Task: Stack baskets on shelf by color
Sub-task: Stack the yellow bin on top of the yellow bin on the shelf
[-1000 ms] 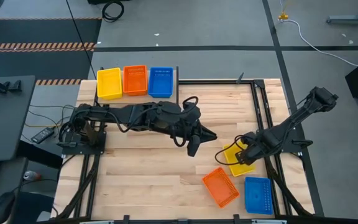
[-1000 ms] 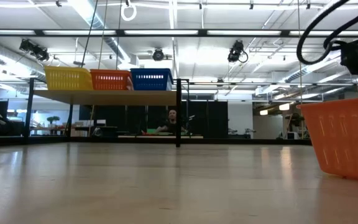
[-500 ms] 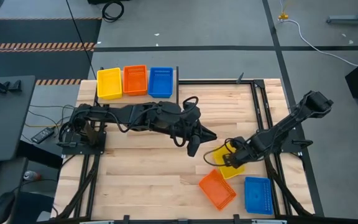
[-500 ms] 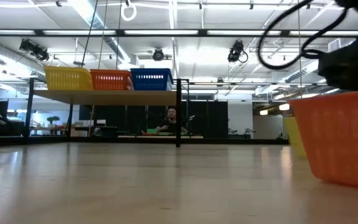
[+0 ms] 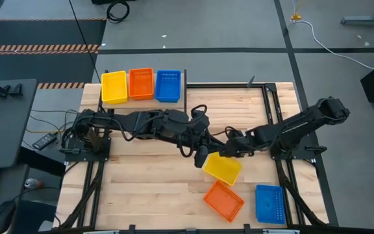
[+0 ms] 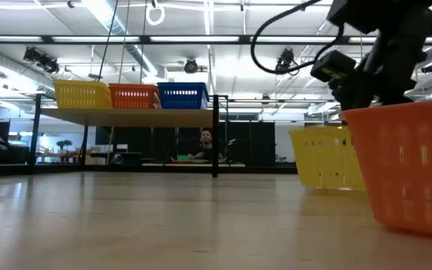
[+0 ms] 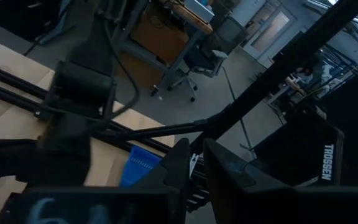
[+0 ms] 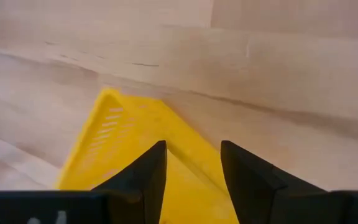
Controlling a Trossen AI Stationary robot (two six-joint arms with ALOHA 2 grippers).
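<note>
While the wooden surface carries most of the scene, the shelf at its far left corner holds three baskets side by side: yellow shelf basket, orange shelf basket and blue shelf basket, each showing nothing inside and lying with its long axis running away from the arms. Near the middle, the yellow basket lies slanted and empty, its rim between the fingers of the right claw (fingers part-spread around that edge). A second ago it sat farther right, by the blue basket; the orange basket has shifted left too. Beside the right claw, the left claw hangs narrow, gripping nothing visible.
</note>
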